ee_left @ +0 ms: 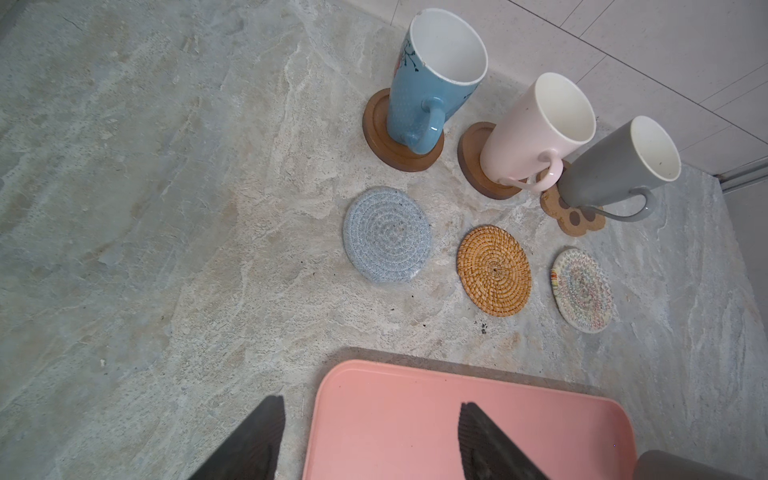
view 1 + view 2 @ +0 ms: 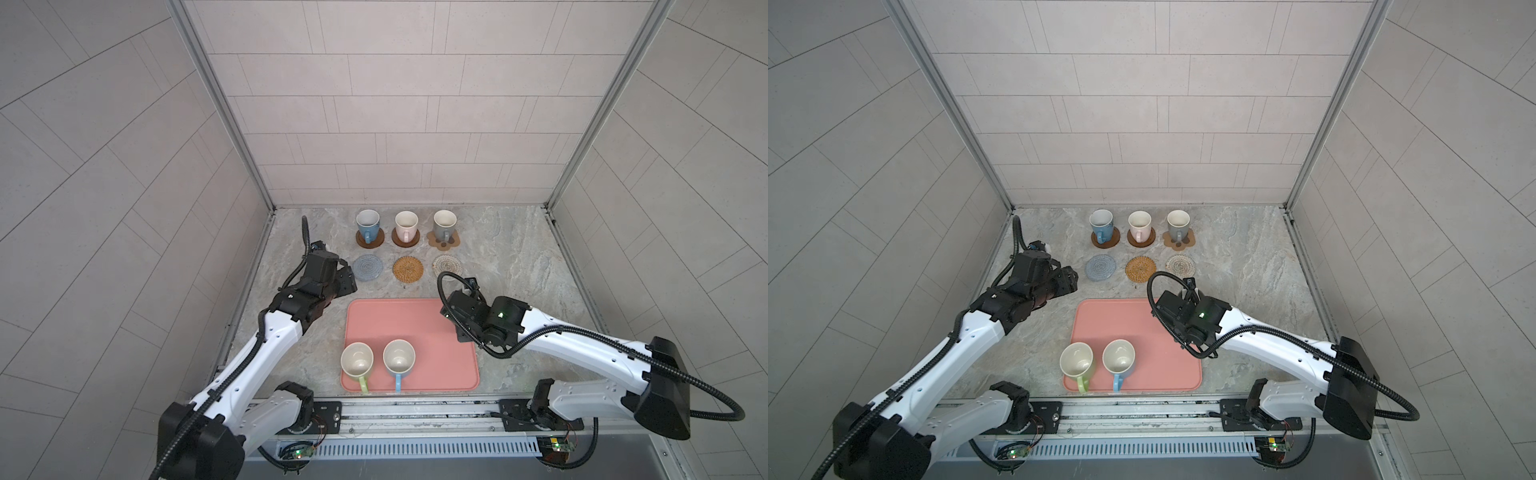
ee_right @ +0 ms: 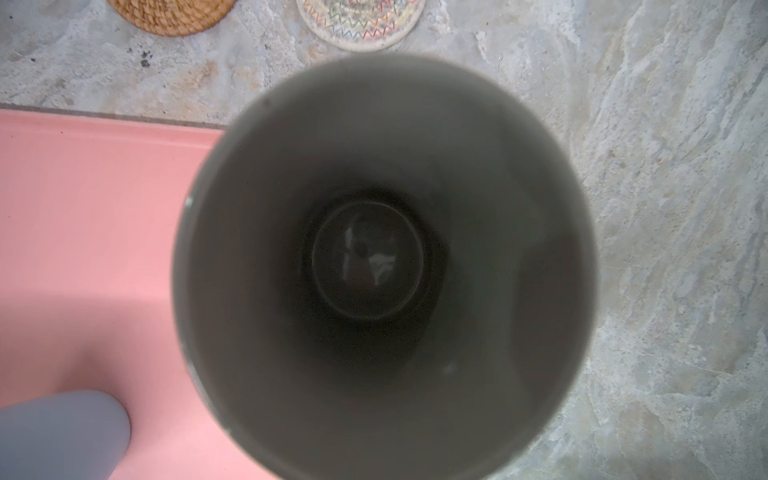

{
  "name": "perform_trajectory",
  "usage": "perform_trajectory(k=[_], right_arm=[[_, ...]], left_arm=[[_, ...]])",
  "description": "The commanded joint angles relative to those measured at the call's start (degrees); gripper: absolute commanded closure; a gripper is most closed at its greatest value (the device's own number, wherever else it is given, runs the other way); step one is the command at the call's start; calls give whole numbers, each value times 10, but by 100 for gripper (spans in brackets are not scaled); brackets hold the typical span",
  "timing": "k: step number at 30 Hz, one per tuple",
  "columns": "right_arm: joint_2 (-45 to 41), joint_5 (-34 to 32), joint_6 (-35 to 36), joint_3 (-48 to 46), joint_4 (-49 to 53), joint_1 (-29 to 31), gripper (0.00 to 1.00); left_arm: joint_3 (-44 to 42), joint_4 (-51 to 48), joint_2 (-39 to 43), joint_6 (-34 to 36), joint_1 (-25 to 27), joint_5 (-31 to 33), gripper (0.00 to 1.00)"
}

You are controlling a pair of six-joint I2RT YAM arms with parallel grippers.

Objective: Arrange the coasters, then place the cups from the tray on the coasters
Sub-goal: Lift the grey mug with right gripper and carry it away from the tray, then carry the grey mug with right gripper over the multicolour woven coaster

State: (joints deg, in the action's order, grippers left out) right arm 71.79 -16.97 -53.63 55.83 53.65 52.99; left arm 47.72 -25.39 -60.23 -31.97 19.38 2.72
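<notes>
With tall dark-grey mug [image 3: 382, 266] apparently gripped in closed right jaws, lower upright, centred, onto far pale beige woven round coaster [image 3: 359, 20]; left jaws open, empty.

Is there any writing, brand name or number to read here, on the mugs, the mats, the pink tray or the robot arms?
No readable text in any view.
Blue ceramic mug: a painted flower sprig, no letters.
Tan paw-shaped coaster: brown pad spots only.
Small circuit boards on the front rail: any print is too small to read.
</notes>
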Motion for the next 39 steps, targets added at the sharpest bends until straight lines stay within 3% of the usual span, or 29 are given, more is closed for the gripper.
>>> perform_trajectory(k=[1, 20, 39], right_arm=[[1, -30, 33, 32, -23, -21, 93], [105, -2, 156, 130, -98, -125, 95], [195, 20, 220, 194, -153, -194, 96]], left_arm=[[-7, -9, 11, -12, -3, -1, 27], [-15, -16, 32, -20, -3, -13, 27], [-35, -16, 53, -42, -3, -19, 27]])
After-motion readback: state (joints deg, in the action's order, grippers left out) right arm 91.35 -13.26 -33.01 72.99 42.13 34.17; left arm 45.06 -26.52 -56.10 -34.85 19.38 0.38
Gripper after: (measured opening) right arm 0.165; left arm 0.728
